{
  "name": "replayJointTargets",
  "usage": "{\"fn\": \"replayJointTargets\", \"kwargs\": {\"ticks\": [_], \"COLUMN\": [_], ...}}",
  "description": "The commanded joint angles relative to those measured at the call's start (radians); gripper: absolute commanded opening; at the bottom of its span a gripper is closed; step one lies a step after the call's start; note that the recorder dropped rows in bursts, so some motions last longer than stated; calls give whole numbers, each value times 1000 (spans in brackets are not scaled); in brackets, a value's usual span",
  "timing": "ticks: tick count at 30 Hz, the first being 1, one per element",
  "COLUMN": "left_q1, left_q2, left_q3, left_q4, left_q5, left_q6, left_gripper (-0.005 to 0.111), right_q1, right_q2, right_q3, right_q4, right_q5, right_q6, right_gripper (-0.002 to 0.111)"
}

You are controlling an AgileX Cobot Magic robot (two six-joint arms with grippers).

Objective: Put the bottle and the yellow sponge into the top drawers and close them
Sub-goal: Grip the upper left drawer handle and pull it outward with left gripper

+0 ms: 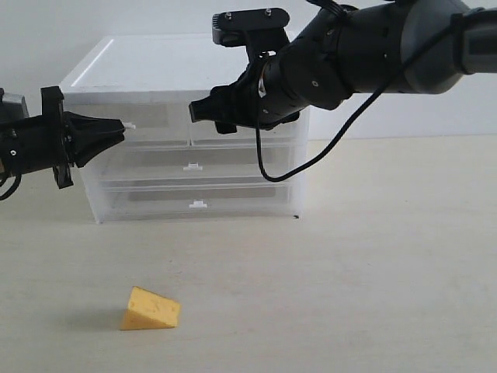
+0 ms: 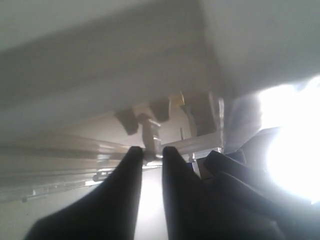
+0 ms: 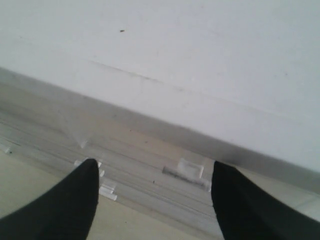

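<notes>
Hidden: right top drawer (image 1: 283, 134) mostly behind the right arm, glare whitening the left wrist view | left hand (image 2: 149, 150): pinched onto the left top drawer's (image 1: 159, 116) pull tab (image 1: 129, 124) | right hand (image 3: 155, 164): spread wide, holding nothing | yellow sponge (image 1: 150, 309): on the bench (image 1: 349, 272)
</notes>
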Motion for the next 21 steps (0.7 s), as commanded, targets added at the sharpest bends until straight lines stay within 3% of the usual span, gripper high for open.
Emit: {"fn": "replayJointTargets", "kwargs": {"ticks": [1, 6, 21], "left_q1": [-15, -17, -17], "left_q2": [-2, -2, -2], "left_q3": [-6, -6, -2], "left_q4": [-55, -55, 49], "left_q5": [-39, -39, -39], "left_q6": [44, 86, 100], "left_gripper": [13, 4, 4], "right_q1": [-9, -9, -9], "right_q2": [-6, -6, -6], "right_q3": [-7, -7, -7], "right_q4": [-28, -30, -30], "right_q5": [-29, -32, -48], "right_q6": [-12, -12, -12], "right_gripper": [59, 59, 59]}}
